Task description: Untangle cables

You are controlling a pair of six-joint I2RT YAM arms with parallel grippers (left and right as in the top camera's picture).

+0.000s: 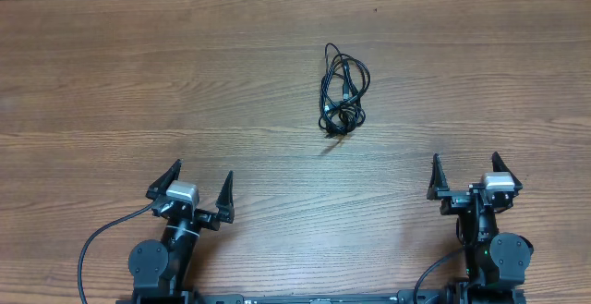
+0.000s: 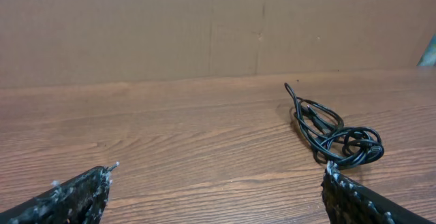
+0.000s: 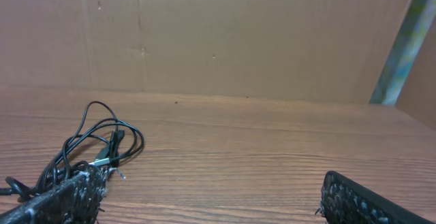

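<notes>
1. Two grippers wait at the near edge of the table (image 1: 138, 82), the left gripper (image 1: 204, 169) and the right gripper (image 1: 465, 156). Both are spread wide with nothing between the jaws, and both are well apart from the work.
2. One small bundle of cables (image 1: 343, 91) lies toward the far middle of the table, roughly between the two arms. Looser loops sit at its far end and a tighter clump at its near end.
3. Closing on the tight clump would likely catch several strands at once. Pulling from there would probably cinch the knot rather than free it.
4. The cords are thin and lie flat on the wood. A descent that stops too high could close on air, and one that goes too low could scrape the fingertips along the tabletop.
5. If one arm pulls while nothing pins the other side, the whole bundle may simply drag along.
6. Several things are hard to make out.
   - The number of cords is unclear.
   - No view shows which strand crosses over which.
   - From overhead the plugs are too small to pick out.
   - In the right wrist view a pale plug end (image 3: 100, 161) shows, but one of that gripper's fingers (image 3: 61, 200) covers the near part of the bundle.
   - The left wrist view shows the clump just beyond a fingertip, and its underside is hidden.
</notes>
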